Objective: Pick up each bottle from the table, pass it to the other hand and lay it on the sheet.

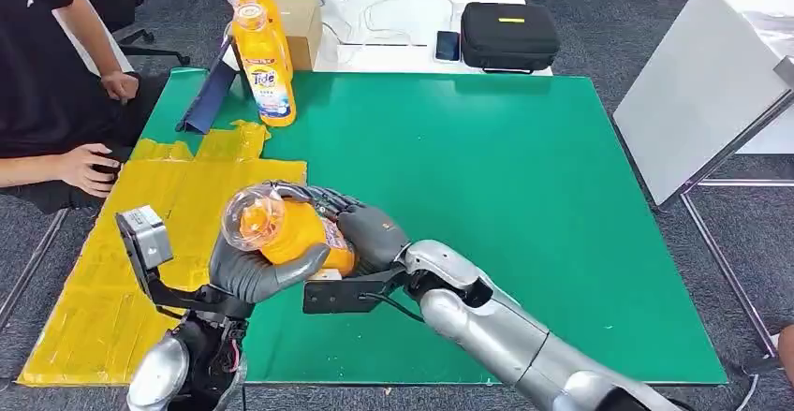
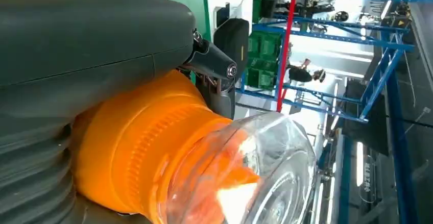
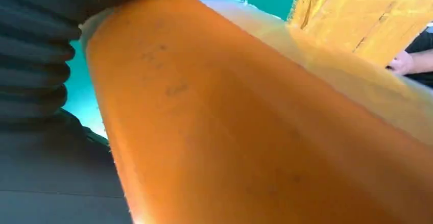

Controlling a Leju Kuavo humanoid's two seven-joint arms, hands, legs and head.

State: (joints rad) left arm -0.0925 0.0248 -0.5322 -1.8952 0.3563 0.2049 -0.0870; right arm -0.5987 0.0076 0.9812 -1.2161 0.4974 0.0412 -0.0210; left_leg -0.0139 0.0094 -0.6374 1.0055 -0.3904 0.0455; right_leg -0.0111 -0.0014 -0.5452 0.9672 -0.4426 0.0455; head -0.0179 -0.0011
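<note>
You see the left robot hand wrapped around one orange bottle (image 1: 298,233), held up over the green tabletop (image 1: 487,196) near the edge of the yellow sheet (image 1: 159,233). The left robot hand (image 1: 257,266) cups it from below. The right robot hand (image 1: 360,228) is open at its side. Its clear cap points up at you. More bottles (image 1: 262,55) stand at the far edge. A person's hand (image 1: 86,168) rests by the sheet.

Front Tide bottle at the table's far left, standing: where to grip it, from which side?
Grip the bottle on its orange body, around the label, probably from its right over open green table. It stands upright; more bottles crowd behind, a dark panel leans at its left.
</note>
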